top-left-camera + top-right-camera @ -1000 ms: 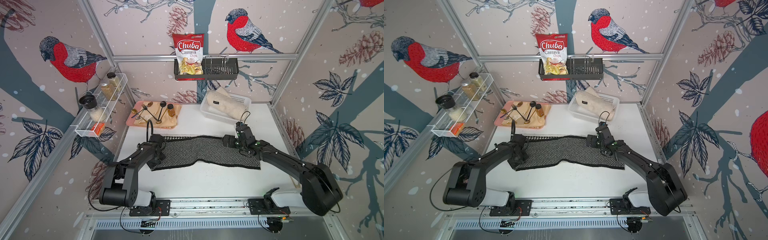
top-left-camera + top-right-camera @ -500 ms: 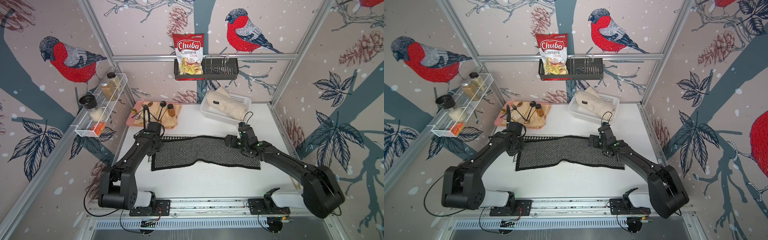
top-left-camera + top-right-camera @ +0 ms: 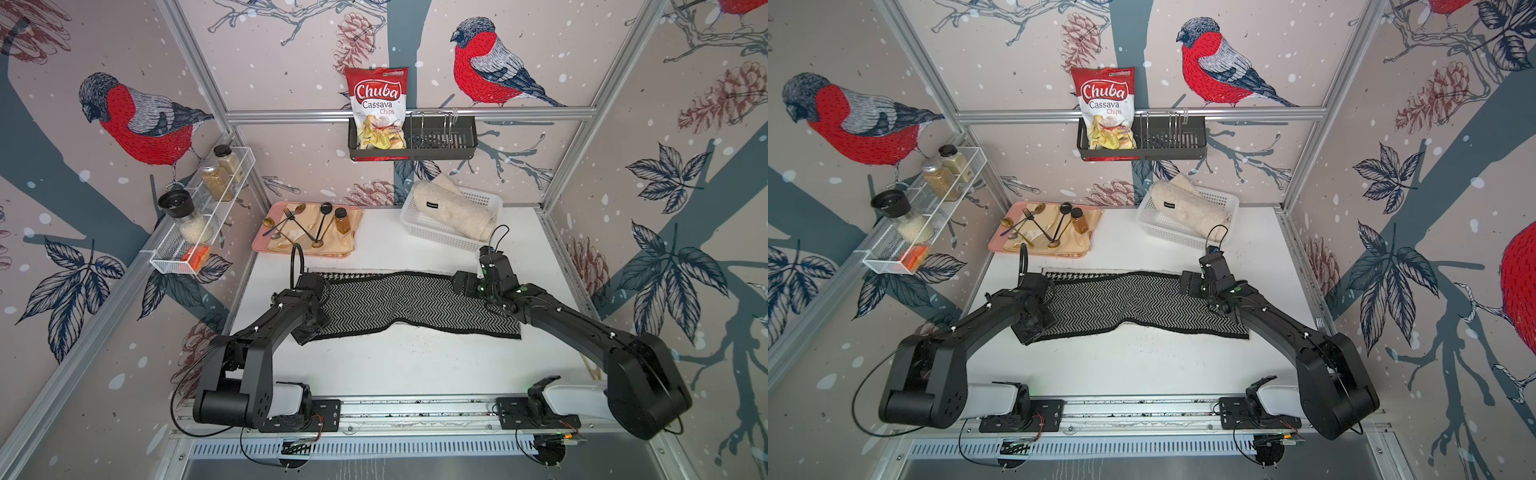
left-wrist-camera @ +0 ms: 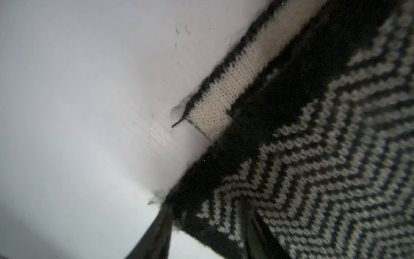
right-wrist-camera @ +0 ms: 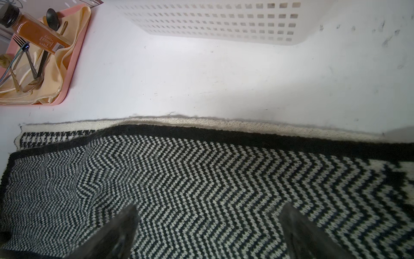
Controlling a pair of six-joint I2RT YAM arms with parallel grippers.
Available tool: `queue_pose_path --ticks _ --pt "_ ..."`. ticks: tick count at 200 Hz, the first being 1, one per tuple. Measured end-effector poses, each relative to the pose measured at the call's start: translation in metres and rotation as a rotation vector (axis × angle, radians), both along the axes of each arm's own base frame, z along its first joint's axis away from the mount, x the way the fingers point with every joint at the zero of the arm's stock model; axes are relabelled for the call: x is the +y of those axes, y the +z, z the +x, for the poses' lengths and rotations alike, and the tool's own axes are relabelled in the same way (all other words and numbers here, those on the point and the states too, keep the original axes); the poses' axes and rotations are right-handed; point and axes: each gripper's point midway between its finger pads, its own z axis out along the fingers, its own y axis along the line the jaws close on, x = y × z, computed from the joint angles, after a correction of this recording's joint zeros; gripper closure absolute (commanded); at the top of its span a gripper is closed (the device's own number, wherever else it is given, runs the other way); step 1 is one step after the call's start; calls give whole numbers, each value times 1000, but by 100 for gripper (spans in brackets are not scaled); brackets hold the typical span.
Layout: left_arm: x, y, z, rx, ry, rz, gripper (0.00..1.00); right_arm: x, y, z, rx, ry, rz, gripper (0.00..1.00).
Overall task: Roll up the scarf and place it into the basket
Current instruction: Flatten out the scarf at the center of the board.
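Right wrist view: scarf (image 5: 201, 179) edge well apart from basket (image 5: 212, 24).

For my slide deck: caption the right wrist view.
Open right claw over the spread herringbone scarf, white basket beyond.

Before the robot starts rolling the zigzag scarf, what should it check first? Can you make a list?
1. Scarf lying flat on the table, unrolled: ok.
2. Folded layers lined up: not ok, the under layer peeks out along the far edge.
3. Right fingers open over the scarf: ok.
4. Left fingers open: only partly, at the scarf's end.
5. Room in the basket: cannot tell, a cream roll fills much of it.
6. Pink tray apart from the scarf: ok.
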Motion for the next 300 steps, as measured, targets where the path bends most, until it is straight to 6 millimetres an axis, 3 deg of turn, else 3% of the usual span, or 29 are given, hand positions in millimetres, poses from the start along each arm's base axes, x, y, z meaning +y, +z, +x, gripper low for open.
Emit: queue_pose_path --ticks 12,34,54,66,104,137,158,177,190,197,210,225,261,281,300 --pt "0 -3 6 -19 4 -1 100 -1 2 0 -9 2 -2 0" --pt "1 -4 10 -18 10 9 100 -5 2 0 -10 -5 -2 0" --pt "2 6 15 -38 18 12 100 -7 1 -1 -9 -11 -4 0" --pt "4 25 24 -71 21 21 100 -9 0 -1 -8 -14 -4 0" --pt "5 102 83 -250 -20 54 100 -12 -2 -1 -4 -23 -6 0" --pt "0 133 126 -292 -96 61 100 -20 -9 -1 7 -42 -11 0" --pt "-17 151 162 -325 -186 13 100 -25 -11 0 12 -55 -12 0" --pt "-45 183 190 -401 -281 -24 100 -25 -13 1 17 -58 -10 0" --pt "-56 203 197 -457 -317 -44 100 -25 -14 2 20 -56 -8 0" --pt "-50 207 194 -465 -305 -44 100 -24 -14 2 20 -55 -6 0" --pt "-32 202 182 -455 -264 -30 100 -23 -14 3 19 -53 -3 0" --pt "-11 183 157 -413 -218 -6 100 -22 -17 3 26 -50 -3 0" --pt "50 107 108 -218 -42 -3 100 -20 -25 2 51 -43 -4 0" --pt "67 77 99 -139 14 -12 97 -19 -24 2 51 -38 -3 0" --pt "74 56 96 -92 41 -21 88 -18 -25 1 52 -34 -2 0"
